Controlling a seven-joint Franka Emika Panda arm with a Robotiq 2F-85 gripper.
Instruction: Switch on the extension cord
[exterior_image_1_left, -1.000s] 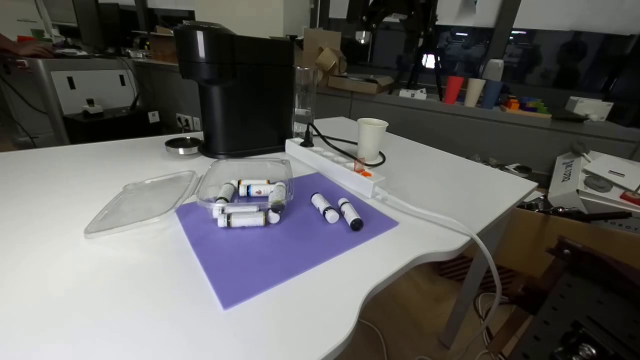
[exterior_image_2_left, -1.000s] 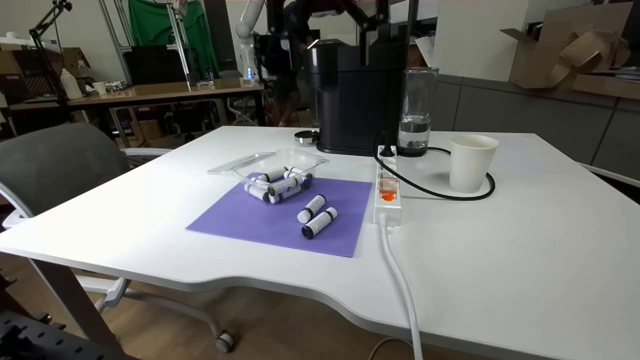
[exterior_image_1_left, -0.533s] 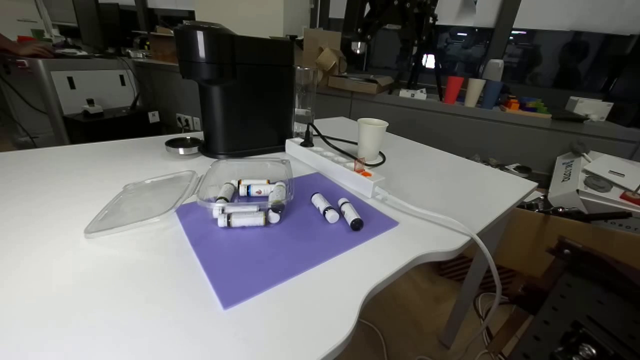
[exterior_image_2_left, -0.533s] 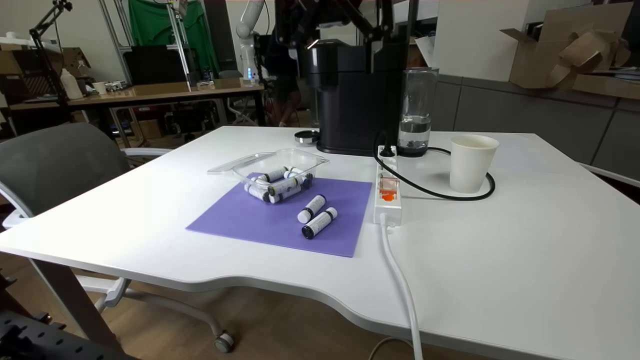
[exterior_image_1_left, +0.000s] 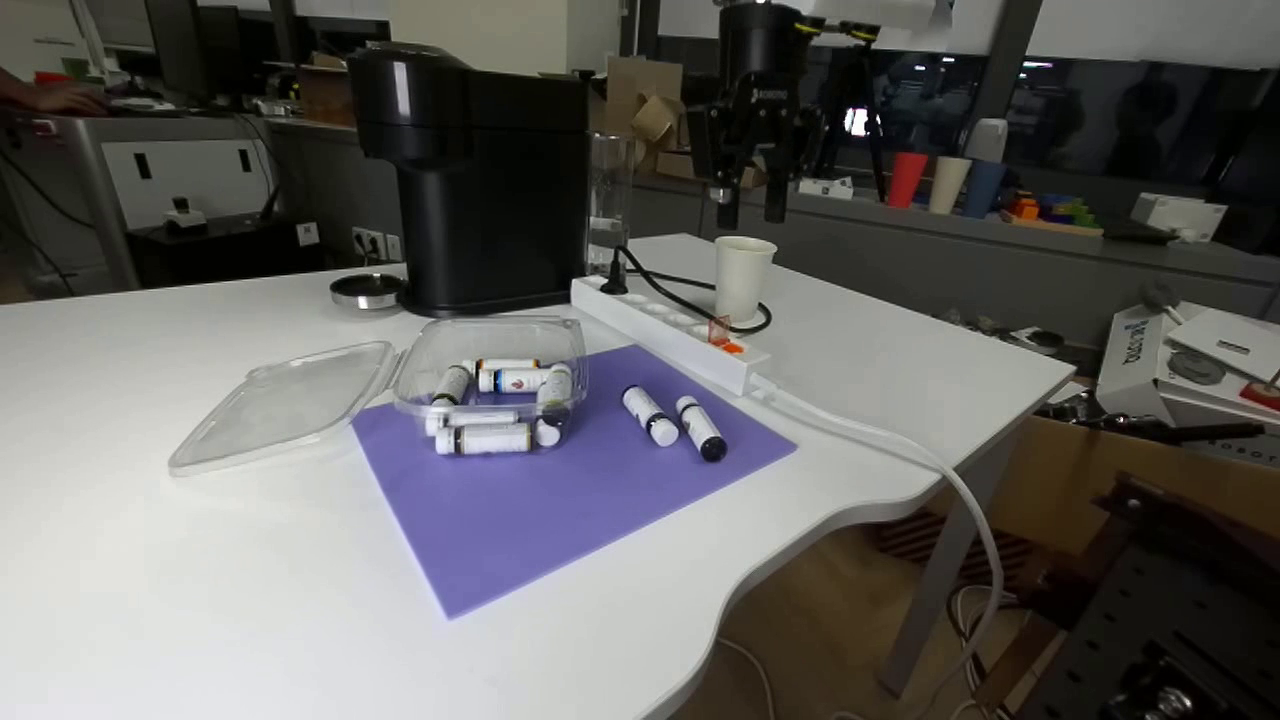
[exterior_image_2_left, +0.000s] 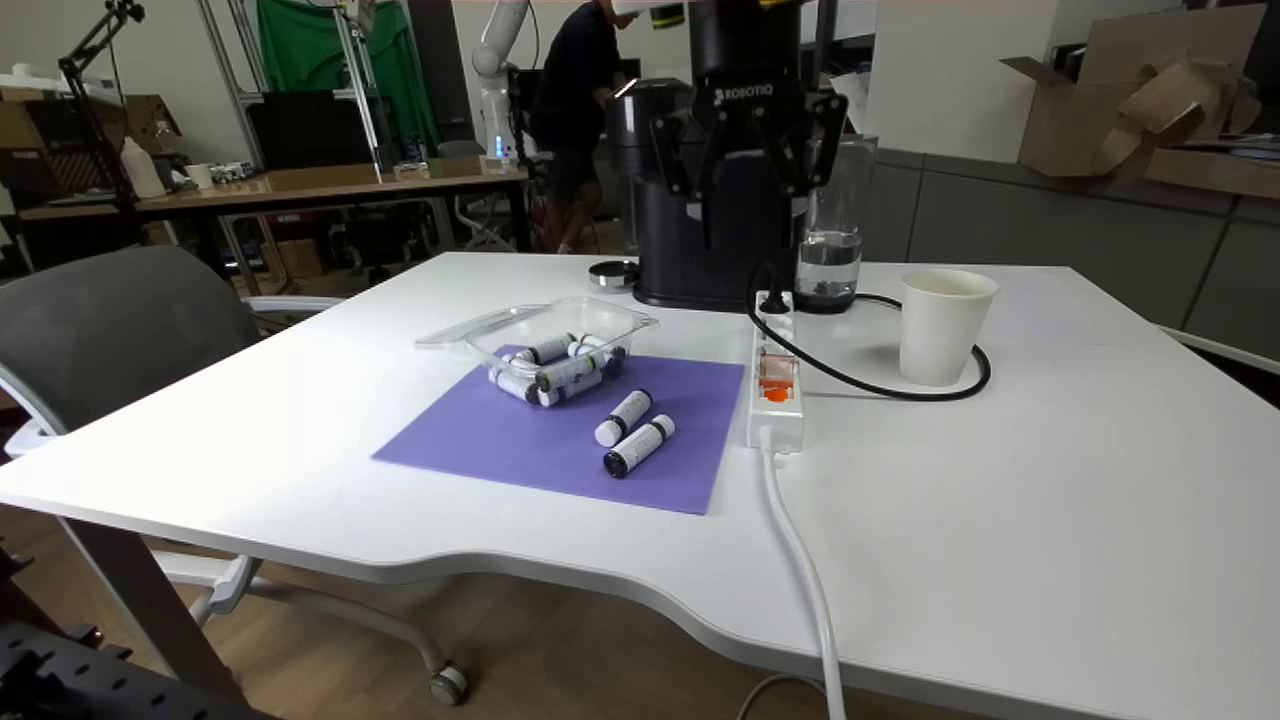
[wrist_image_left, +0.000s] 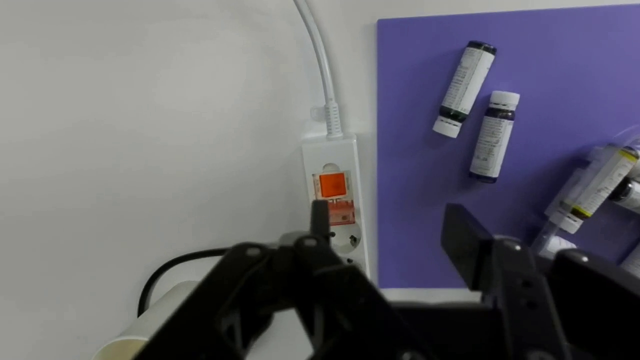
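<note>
The extension cord (exterior_image_1_left: 665, 338) is a white power strip lying flat on the table, also in an exterior view (exterior_image_2_left: 776, 425) and the wrist view (wrist_image_left: 327, 150). Its orange-red switch (wrist_image_left: 332, 184) is near the cable end, with a clear reddish flap (wrist_image_left: 341, 214) standing raised beside it. A black plug sits in the far end socket. My gripper (exterior_image_1_left: 752, 208) is open and empty, pointing down, well above the table; it also shows in an exterior view (exterior_image_2_left: 748, 242). In the wrist view, the gripper (wrist_image_left: 387, 217) has its left finger over the strip, hiding part of it, and its right finger over the purple mat.
A white cup (exterior_image_2_left: 945, 325) stands beside the strip, with a black cable looping round it. A purple mat (exterior_image_1_left: 560, 510) holds two small bottles (exterior_image_2_left: 632, 435) and a clear box (exterior_image_1_left: 490, 340) of more. A black coffee machine (exterior_image_1_left: 500, 190) and water tank (exterior_image_2_left: 830, 265) stand behind.
My gripper has come lower and now points more straight down, with its fingers fully showing in both exterior views. The strip, cup, bottles and box have not moved.
</note>
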